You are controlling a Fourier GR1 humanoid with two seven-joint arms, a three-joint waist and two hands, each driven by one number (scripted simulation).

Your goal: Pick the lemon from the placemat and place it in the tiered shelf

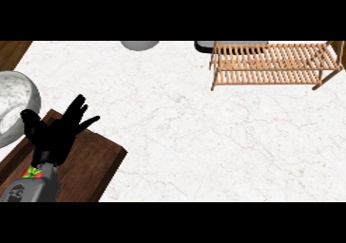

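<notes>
My left hand (55,130) shows at the lower left, open with its fingers spread and pointing up. It hangs over the dark brown placemat (91,163), which lies at the counter's lower left corner. No lemon shows anywhere; the hand and forearm cover part of the placemat. The wooden tiered shelf (274,64) stands at the far right of the counter, well away from the hand, and its slatted tiers look bare. My right hand is out of the picture.
A large grey bowl (11,107) sits at the left edge, just beyond the placemat. A grey round object (139,45) is at the counter's far edge. A black item (204,46) peeks out behind the shelf. White marble counter (204,142) stretches between placemat and shelf.
</notes>
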